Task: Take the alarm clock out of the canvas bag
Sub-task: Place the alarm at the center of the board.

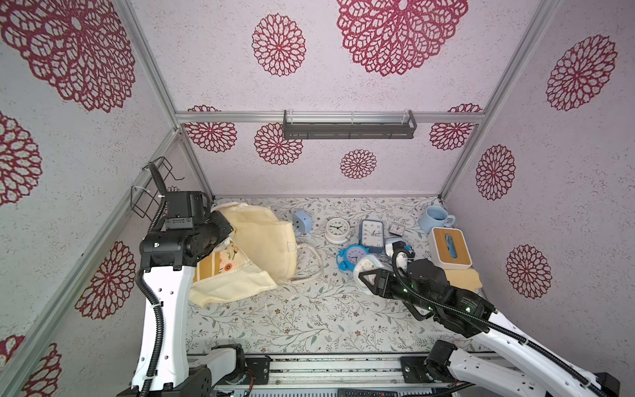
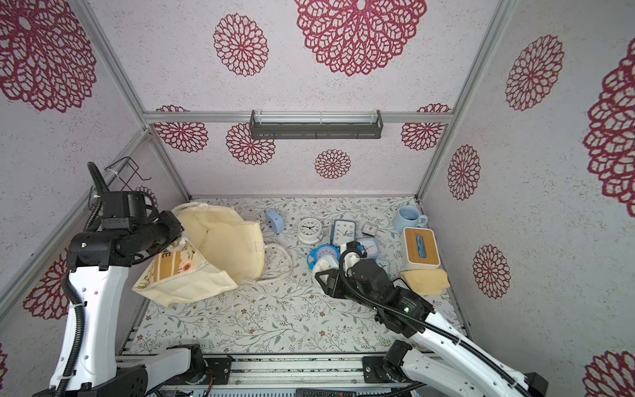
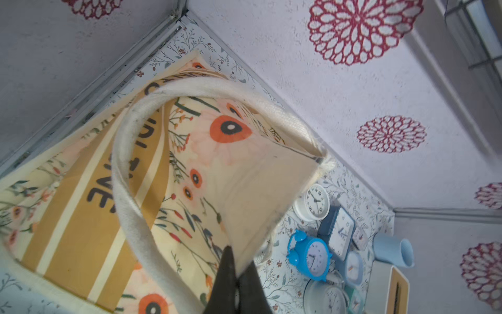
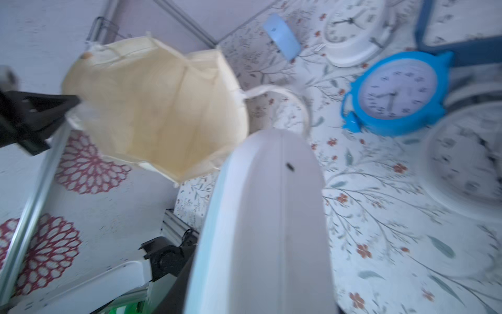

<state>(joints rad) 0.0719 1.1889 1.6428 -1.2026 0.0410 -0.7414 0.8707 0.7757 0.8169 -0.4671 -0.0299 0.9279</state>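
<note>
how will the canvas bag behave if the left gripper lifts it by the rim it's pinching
Probably floppy: the canvas bag sags in folds from where the left gripper pinches its rim. Likely light, since the right wrist view shows only bare lining inside. Its loose handle may drag along the table.

- The canvas bag (image 1: 261,240) lies near the table's (image 1: 292,319) rear-left corner, with its mouth toward the right edge. The left gripper (image 3: 236,269) is clamped on its rim.
- Along the rear edge, left to right, stand a small clock (image 1: 302,220), a round clock (image 1: 337,230), a rectangular clock (image 1: 371,233), a square clock (image 1: 397,228) and, in the corner, a mug (image 1: 434,218).
- The twin-bell clock (image 1: 354,256) lies before the round clock.
- The alarm clock (image 1: 367,264), gripped by the right gripper (image 1: 371,275), is just before the twin-bell clock.
- By the right edge, the tissue box (image 1: 448,247) stands before the mug, with the folded cloth (image 1: 462,278) before it.
</note>
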